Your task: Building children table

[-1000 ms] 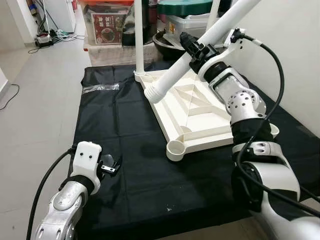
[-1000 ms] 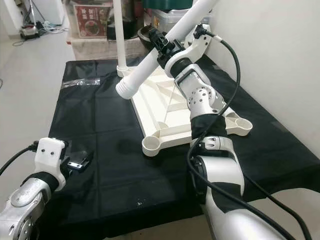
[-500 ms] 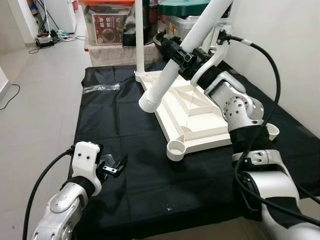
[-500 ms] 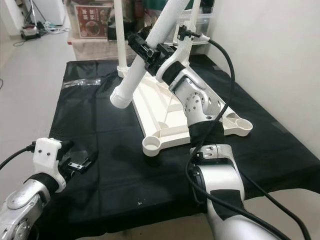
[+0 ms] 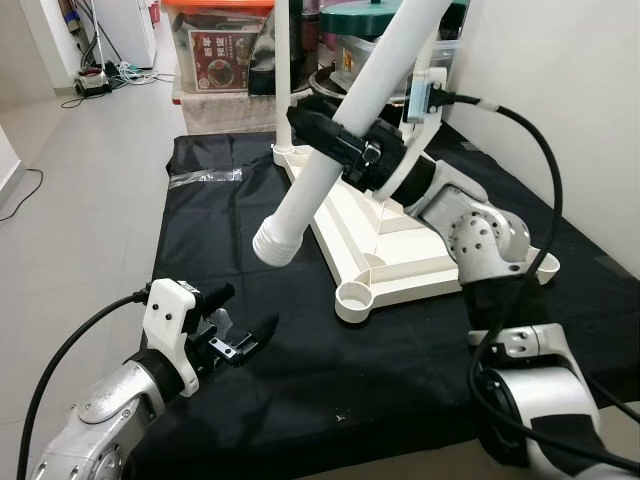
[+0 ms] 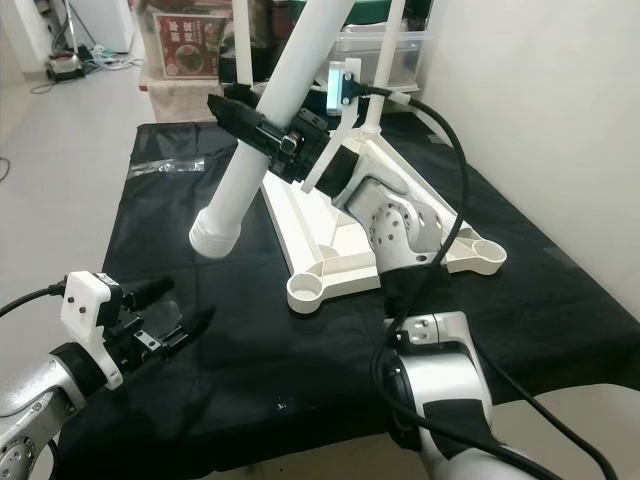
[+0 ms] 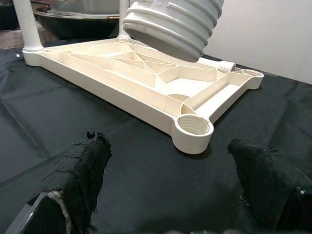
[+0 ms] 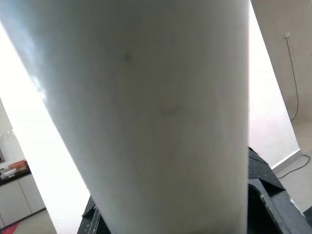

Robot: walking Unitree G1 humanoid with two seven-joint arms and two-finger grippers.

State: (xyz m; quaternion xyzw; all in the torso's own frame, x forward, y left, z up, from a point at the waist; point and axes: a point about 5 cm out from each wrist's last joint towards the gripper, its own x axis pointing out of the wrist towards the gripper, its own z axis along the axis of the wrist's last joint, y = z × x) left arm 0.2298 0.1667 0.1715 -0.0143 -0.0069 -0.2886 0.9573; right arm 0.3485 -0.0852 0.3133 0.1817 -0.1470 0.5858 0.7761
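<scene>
I see right gripper (image 5: 335,145) clamped on white table leg (image 5: 330,170), tilted above tabletop (image 5: 400,240); left gripper (image 5: 235,330) hovers over black cloth (image 5: 210,230), fingers apart.

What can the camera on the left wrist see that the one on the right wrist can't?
The left wrist view looks past its own black fingertips over the black cloth to the upturned white tabletop, with an open threaded socket at its near corner. The right wrist view sits pressed against a smooth white tube, with a pale wall behind. Both catch the white table leg.
</scene>
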